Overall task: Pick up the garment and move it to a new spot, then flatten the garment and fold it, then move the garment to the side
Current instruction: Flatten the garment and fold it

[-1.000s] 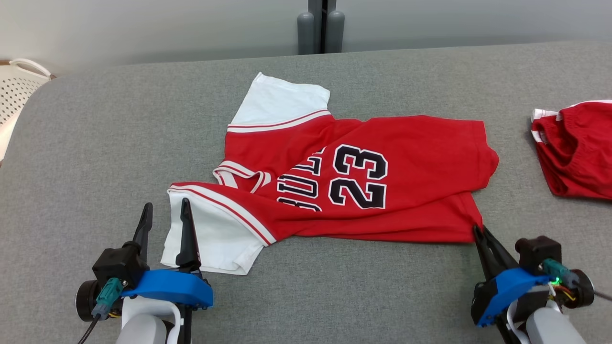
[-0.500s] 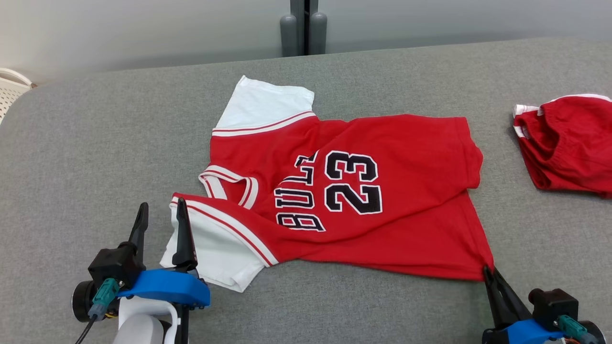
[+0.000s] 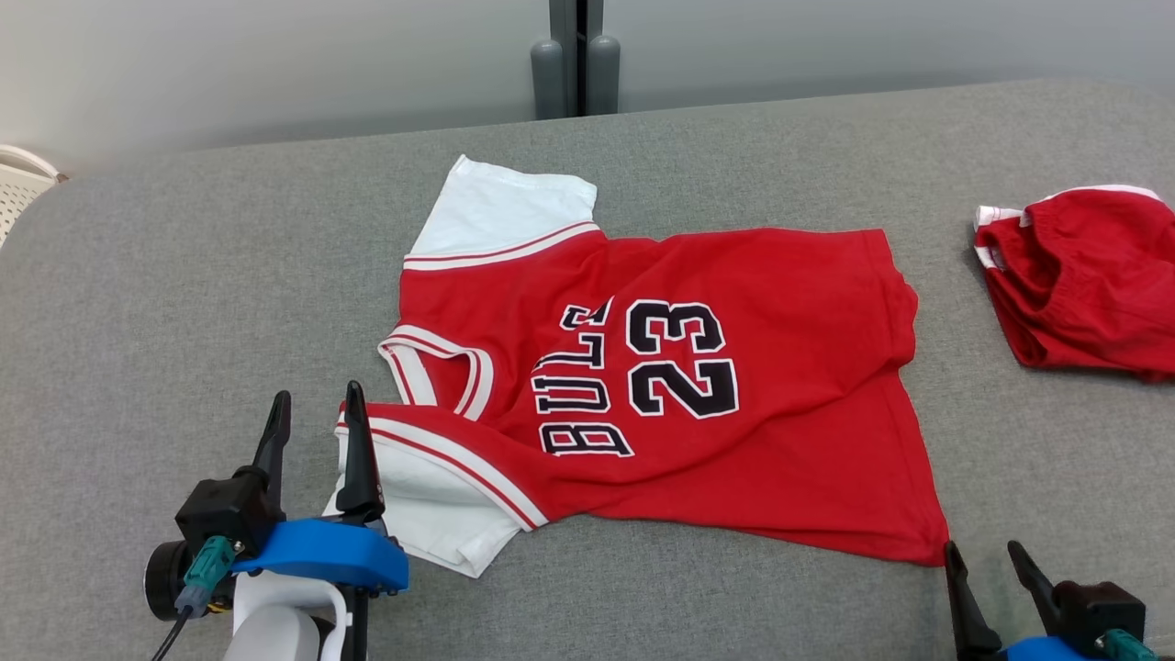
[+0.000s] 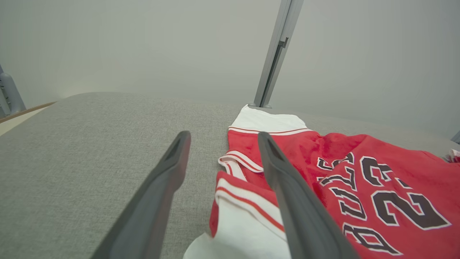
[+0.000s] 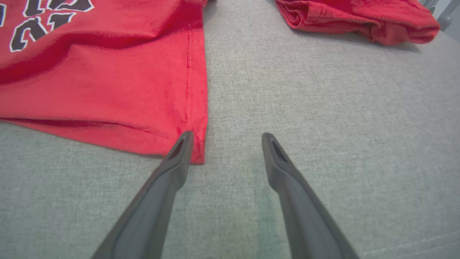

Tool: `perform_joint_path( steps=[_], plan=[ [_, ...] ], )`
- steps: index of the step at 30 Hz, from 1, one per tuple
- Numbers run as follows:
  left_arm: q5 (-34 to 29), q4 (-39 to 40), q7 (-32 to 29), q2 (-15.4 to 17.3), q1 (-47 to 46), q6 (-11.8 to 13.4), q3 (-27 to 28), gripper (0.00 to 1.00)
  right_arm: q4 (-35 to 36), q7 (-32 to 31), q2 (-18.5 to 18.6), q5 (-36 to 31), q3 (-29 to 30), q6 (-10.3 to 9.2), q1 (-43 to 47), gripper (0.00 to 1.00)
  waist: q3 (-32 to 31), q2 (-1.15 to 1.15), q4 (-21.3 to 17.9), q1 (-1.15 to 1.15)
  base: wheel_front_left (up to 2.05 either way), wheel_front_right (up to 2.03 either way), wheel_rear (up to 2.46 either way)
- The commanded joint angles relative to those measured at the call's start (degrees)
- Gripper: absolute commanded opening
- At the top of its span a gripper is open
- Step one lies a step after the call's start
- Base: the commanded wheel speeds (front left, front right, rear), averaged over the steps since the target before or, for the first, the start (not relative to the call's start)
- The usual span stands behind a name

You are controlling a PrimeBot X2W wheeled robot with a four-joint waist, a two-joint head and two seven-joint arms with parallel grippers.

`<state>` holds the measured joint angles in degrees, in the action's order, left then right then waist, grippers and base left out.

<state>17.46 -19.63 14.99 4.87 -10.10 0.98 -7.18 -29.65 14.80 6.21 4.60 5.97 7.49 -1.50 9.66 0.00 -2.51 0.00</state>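
We see the red jersey [image 3: 698, 395] spread on the grey table [image 3: 184, 303], our left gripper [image 3: 318, 393] gaping at its near white sleeve, our right gripper [image 3: 982, 548] likewise parted just beside its hem corner, and another red garment [image 3: 1083, 294] lying well apart.

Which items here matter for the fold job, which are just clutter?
In the job: red number 23 jersey; left gripper, open by its white sleeve; right gripper, open at its hem corner.
Lying about: crumpled red garment at right; white basket, far left; grey posts behind.
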Motion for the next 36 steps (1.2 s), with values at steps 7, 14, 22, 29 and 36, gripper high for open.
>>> perform_joint_path(
  steps=[7, 14, 22, 29, 36],
  plan=[
    [0.0, 0.5, 0.3, -0.7, 1.2, -0.6, -0.6, 1.00, 6.6, 0.4, 1.0, 1.0, -0.2, 0.01, -1.9, 1.00, -2.4, 0.00, 0.6, 0.00, 0.00, 0.00, 0.00],
    [0.5, -0.6, 0.3, -1.2, 2.2, -1.4, -2.2, 1.00, 12.3, -1.2, 0.5, 0.6, -1.9, 0.01, -3.5, 1.00, -5.5, 0.00, 2.4, 0.00, 0.00, 0.00, 0.00],
    [0.4, -0.5, 0.3, -1.5, 5.5, -1.2, -2.7, 1.00, 13.9, -2.8, -1.5, 1.4, -4.2, 0.01, -4.8, 1.00, -9.0, 0.00, 3.2, 0.00, 0.00, 0.00, 0.00],
    [-0.3, -0.5, 0.3, -1.7, 7.2, -0.5, -3.1, 1.00, 13.1, -1.8, -3.0, 2.5, -4.6, 0.01, -6.2, 1.00, -10.3, 0.00, 2.9, 0.00, 0.00, 0.00, 0.00],
    [-0.9, -0.3, 0.3, -1.8, 7.5, -0.2, -3.1, 1.00, 12.3, -1.4, -3.3, 3.1, -4.6, 0.01, -6.5, 1.00, -10.7, 0.00, 2.7, 0.00, 0.00, 0.00, 0.00]
  ],
)
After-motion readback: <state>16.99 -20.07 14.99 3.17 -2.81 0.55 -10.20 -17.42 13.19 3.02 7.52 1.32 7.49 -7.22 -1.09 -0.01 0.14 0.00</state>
